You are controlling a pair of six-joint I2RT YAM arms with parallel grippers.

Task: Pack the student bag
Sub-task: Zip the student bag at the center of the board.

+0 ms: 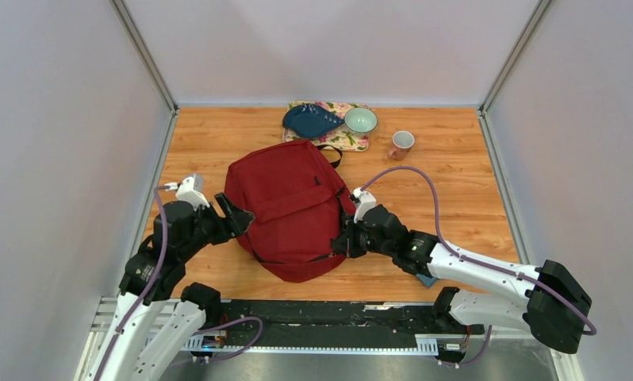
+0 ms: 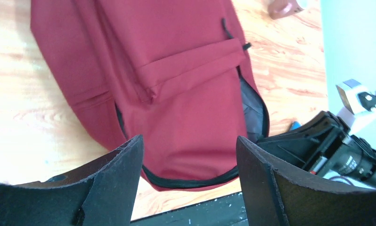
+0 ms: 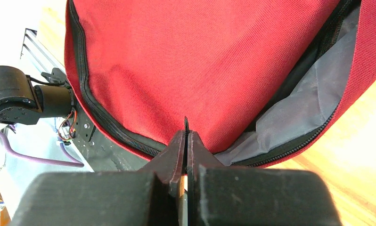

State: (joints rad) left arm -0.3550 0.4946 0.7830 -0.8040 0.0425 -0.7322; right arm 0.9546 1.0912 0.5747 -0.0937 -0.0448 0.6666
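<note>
Student bag [image 1: 289,206] lies mid-frame on the worktop [image 1: 456,175], zip part open; left gripper [image 2: 190,141] jaws wide, holding nothing; right gripper [image 3: 185,134] jaws shut at the zip edge; risk: w/ no anchor, any pull drags the whole bag.

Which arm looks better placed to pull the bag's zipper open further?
Probably right: the right gripper is shut on a black zipper tab at the open edge of the student bag; the left gripper hangs open, empty.

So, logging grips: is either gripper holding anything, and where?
Right gripper pinches the student bag by what looks like its zipper pull; left gripper holds nothing.
</note>
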